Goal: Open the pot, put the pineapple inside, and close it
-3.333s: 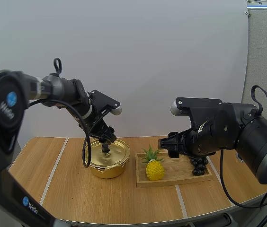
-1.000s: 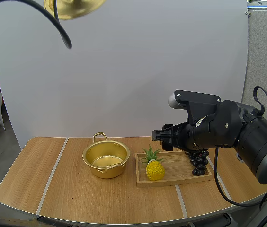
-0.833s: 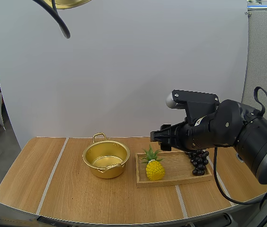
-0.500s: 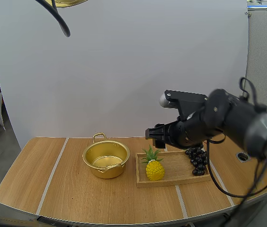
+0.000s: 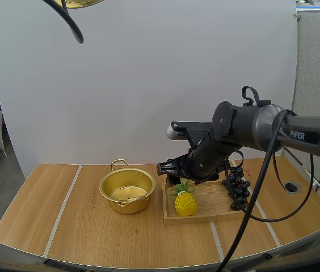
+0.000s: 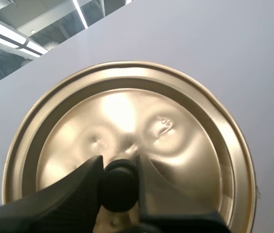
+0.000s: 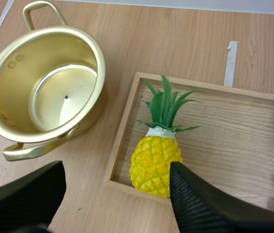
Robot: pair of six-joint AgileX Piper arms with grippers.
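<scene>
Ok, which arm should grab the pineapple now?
Right. The right gripper hovers over the pineapple in the wooden tray, fingers apart; the left gripper is high up, shut on the lid.

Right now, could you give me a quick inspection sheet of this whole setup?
Surface: wooden table.
Job's things: pot open and empty, on the table; lid held up high; pineapple on the wooden tray beside the pot.
Clutter: grapes at the tray's end away from the pot.
Grippers: left gripper shut on the lid's knob; right gripper open above the pineapple, not touching it.
Cables: black ones hanging from both arms.
Surroundings: white screen behind the table.
</scene>
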